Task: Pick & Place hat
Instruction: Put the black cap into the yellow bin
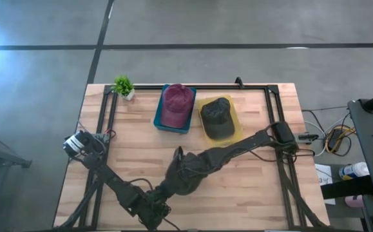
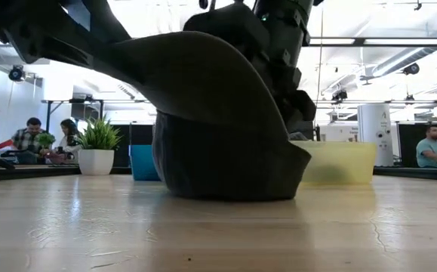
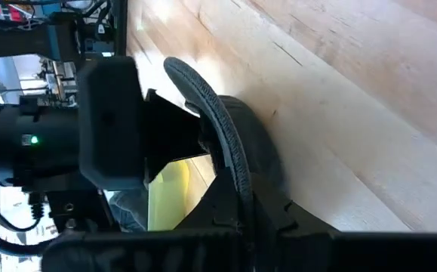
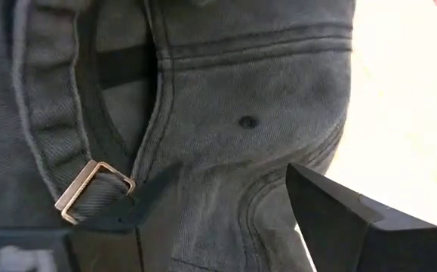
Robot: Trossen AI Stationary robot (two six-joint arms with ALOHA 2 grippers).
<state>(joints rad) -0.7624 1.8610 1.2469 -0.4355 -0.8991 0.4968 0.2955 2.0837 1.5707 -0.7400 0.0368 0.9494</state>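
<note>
Three hats: maroon hat (image 1: 177, 103) in blue tray (image 1: 158, 120), dark hat (image 1: 217, 117) on yellow tray (image 1: 237, 119), third dark hat (image 1: 189, 173) mid-desk (image 1: 250, 187). Right tool (image 1: 178, 156) part open over the third. Left tool (image 1: 162, 209) closed, near front edge. One plant (image 1: 124, 86).

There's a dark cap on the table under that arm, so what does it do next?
Probably close the right hand on the dark cap: its fingers stand open right over the cloth, and the cap sits on the table, outside both bins.
</note>
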